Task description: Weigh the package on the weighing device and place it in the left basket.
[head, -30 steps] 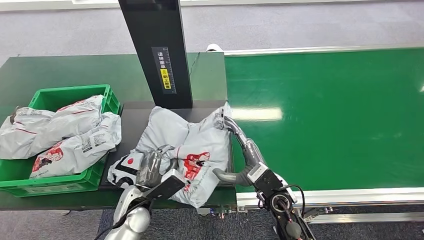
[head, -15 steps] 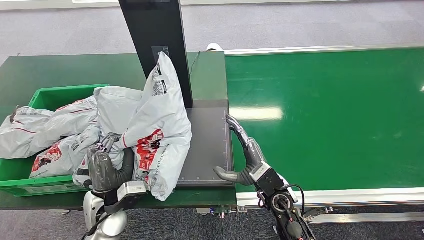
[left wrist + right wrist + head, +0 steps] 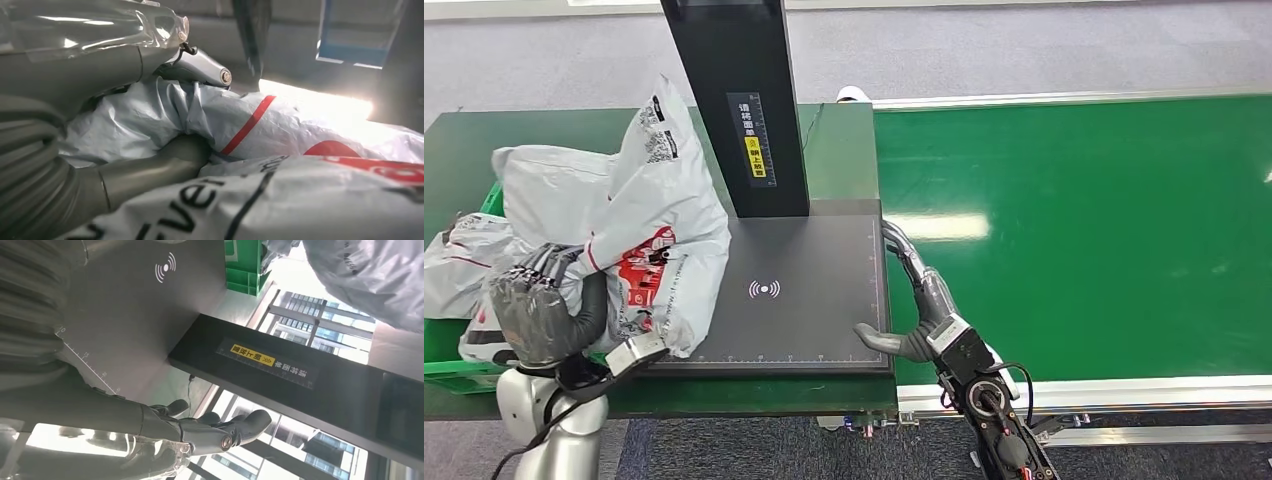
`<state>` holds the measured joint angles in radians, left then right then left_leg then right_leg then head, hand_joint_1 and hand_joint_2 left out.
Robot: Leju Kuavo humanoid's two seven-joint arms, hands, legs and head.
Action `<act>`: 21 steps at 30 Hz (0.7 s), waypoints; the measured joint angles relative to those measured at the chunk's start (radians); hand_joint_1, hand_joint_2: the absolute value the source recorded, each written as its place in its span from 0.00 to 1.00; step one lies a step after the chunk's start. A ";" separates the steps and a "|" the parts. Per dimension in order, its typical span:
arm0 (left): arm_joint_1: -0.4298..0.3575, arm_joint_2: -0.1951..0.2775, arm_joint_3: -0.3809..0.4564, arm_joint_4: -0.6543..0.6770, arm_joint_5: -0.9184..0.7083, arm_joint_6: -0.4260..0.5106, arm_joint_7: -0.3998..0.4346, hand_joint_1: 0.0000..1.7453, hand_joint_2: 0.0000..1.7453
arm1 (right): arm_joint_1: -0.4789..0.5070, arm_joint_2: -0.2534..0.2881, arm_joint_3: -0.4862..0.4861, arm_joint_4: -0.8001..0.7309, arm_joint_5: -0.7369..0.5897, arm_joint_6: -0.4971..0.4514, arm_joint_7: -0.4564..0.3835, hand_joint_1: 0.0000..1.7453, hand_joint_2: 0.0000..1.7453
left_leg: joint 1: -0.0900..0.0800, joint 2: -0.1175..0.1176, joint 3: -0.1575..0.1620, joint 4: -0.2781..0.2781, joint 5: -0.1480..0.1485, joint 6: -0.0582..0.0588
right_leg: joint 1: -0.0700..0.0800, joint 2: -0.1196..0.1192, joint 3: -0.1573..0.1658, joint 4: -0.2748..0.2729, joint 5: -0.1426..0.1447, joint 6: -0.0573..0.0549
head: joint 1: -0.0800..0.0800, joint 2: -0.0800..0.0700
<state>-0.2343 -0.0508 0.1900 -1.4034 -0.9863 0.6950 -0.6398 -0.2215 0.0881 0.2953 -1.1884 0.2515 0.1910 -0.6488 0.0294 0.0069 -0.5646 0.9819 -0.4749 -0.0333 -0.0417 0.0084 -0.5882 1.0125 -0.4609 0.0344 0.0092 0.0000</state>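
At the far left, the green basket [image 3: 492,197] sits on the dark green desk [image 3: 484,135], with most of its rim hidden. Grey mail bags [image 3: 464,262] lie inside it.

The left hand [image 3: 539,312] is raised over the basket's near right part. Its fingers [image 3: 529,270] are clamped on the package [image 3: 639,215], a crumpled grey bag with red print. In the left wrist view the thumb presses into a fold of the package [image 3: 280,125]. The package hangs clear of the scale, overlapping the basket's right side and the left edge of the weighing platform [image 3: 794,300]. Its upper corner stands just beside the black post [image 3: 736,100].

The platform is a dark flat plate with a white signal mark [image 3: 764,289] near its middle and ruler ticks along its near and right edges. The surface to the right of the package is bare. The post rises from the platform's far edge and carries a yellow label [image 3: 755,150].

The right hand [image 3: 911,300] lies along the platform's right edge, holding nothing, with fingers extended and spread, thumb on the near right corner. In the right wrist view the right hand [image 3: 150,425] has its fingers apart beside the plate.

To the right, the green conveyor belt [image 3: 1104,230] runs wide and open, bounded by a metal rail [image 3: 1124,385] at its near edge.
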 joint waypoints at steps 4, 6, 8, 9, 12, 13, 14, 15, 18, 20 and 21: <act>-0.047 -0.007 0.104 0.005 -0.079 0.000 0.010 1.00 1.00 | 0.008 -0.004 0.000 0.000 -0.002 -0.006 -0.002 0.00 1.00 | 0.000 0.000 0.000 0.000 0.000 0.000 | 0.000 0.000 -0.001 0.000 0.000 0.000 | 0.000 0.000; -0.074 -0.009 0.149 0.012 -0.119 0.001 0.043 1.00 1.00 | 0.015 -0.005 0.000 -0.001 -0.002 -0.009 -0.003 0.00 1.00 | 0.000 0.000 0.000 0.000 0.000 0.000 | 0.000 0.000 -0.001 0.000 0.000 0.000 | 0.000 0.000; -0.103 -0.011 0.194 0.025 -0.147 0.001 0.080 1.00 1.00 | 0.022 -0.006 0.000 -0.002 -0.002 -0.011 -0.003 0.00 1.00 | 0.000 0.000 0.000 0.000 0.000 0.000 | 0.000 0.000 -0.001 0.000 0.000 0.000 | 0.000 0.000; -0.116 -0.011 0.217 0.032 -0.153 0.001 0.094 1.00 1.00 | 0.026 -0.007 0.000 -0.004 -0.001 -0.012 -0.002 0.00 1.00 | 0.000 0.000 0.000 0.000 0.000 0.000 | 0.000 0.000 -0.001 0.000 0.000 0.000 | 0.000 0.000; -0.156 -0.012 0.292 0.057 -0.155 0.001 0.104 1.00 1.00 | 0.033 -0.008 0.000 -0.009 0.004 -0.012 0.005 0.00 1.00 | 0.000 0.000 -0.001 0.000 0.000 0.000 | 0.000 0.001 -0.001 0.000 0.000 0.000 | 0.000 0.000; -0.167 -0.012 0.320 0.064 -0.153 0.001 0.092 1.00 1.00 | 0.035 -0.008 0.000 -0.010 0.006 -0.012 0.006 0.00 1.00 | 0.000 0.001 -0.001 0.000 0.000 0.000 | 0.000 0.001 -0.001 0.000 0.000 0.000 | 0.000 0.000; -0.176 -0.013 0.346 0.068 -0.150 0.002 0.074 1.00 1.00 | 0.036 -0.008 0.000 -0.010 0.008 -0.012 0.007 0.00 1.00 | 0.000 0.001 -0.001 0.000 0.000 0.000 | 0.000 0.001 -0.001 0.000 0.000 0.000 | 0.000 0.000; -0.184 -0.015 0.372 0.070 -0.148 0.002 0.051 1.00 1.00 | 0.037 -0.008 0.000 -0.011 0.010 -0.012 0.008 0.00 1.00 | 0.000 0.001 -0.001 0.000 0.000 0.000 | 0.000 0.001 -0.001 0.000 0.000 0.000 | 0.000 0.000; -0.204 -0.027 0.444 0.077 -0.162 0.002 0.006 0.99 1.00 | 0.038 -0.008 0.000 -0.011 0.014 -0.010 0.010 0.00 1.00 | 0.000 0.001 -0.001 0.000 0.000 0.000 | 0.000 0.001 -0.001 0.000 0.000 0.000 | 0.000 0.000; -0.214 -0.034 0.482 0.084 -0.186 0.002 0.016 0.97 1.00 | 0.038 -0.008 0.000 -0.011 0.015 -0.007 0.010 0.00 1.00 | 0.000 0.001 -0.001 0.000 0.000 0.000 | 0.000 0.002 -0.001 0.000 0.000 0.000 | 0.000 0.000; -0.219 -0.036 0.496 0.093 -0.203 0.002 0.038 0.94 1.00 | 0.038 -0.008 0.000 -0.011 0.015 -0.006 0.010 0.00 1.00 | 0.000 0.000 -0.001 0.000 0.000 0.000 | 0.000 0.001 -0.001 0.000 0.000 0.000 | 0.000 0.000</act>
<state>-0.4537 -0.0866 0.6858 -1.3106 -1.1890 0.6973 -0.6017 -0.1838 0.0803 0.2953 -1.1994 0.2667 0.1853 -0.6390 0.0294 0.0074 -0.5655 0.9820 -0.4749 -0.0334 -0.0418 0.0099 -0.5894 1.0126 -0.4609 0.0343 0.0093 0.0000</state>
